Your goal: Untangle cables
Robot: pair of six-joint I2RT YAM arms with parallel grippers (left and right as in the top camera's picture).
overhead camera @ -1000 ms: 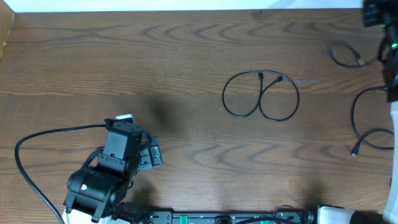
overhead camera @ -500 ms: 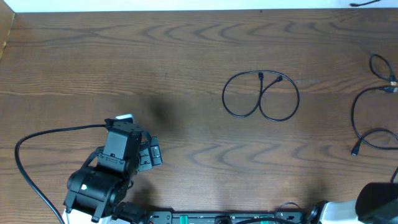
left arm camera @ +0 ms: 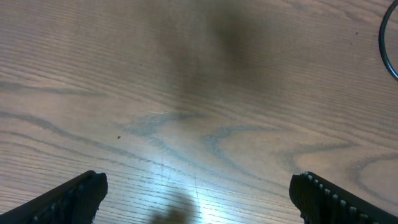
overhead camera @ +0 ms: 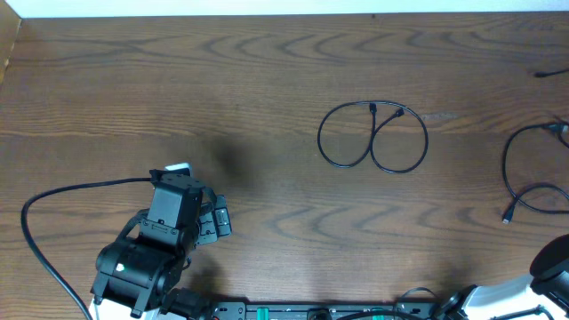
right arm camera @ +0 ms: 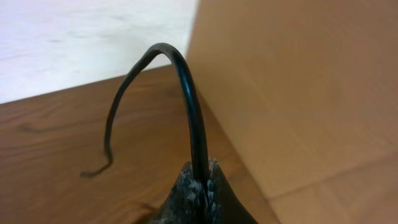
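Wood table (overhead camera: 178, 80), dark grain. Left gripper (overhead camera: 216, 222) sits at lower left of the overhead view, jaws released and spread wide. In its wrist view the fingers (left arm camera: 74, 196) sit at the bottom corners with bare wood between them.

Right gripper (right arm camera: 200, 182) is clenched on a thin black cord (right arm camera: 189, 93). The cord rises from the fingertips, arches left and droops to a free end low at the left. Cannot tell if that end touches the wood. A tan board (right arm camera: 298, 93) fills the right of that view.

Looped cable (overhead camera: 373, 135) lies flat right of centre in a figure eight, plugs near the top of the crossing, well apart from the left gripper. Edge cable (overhead camera: 508, 169) curves along the right edge, a plug at its lower end.
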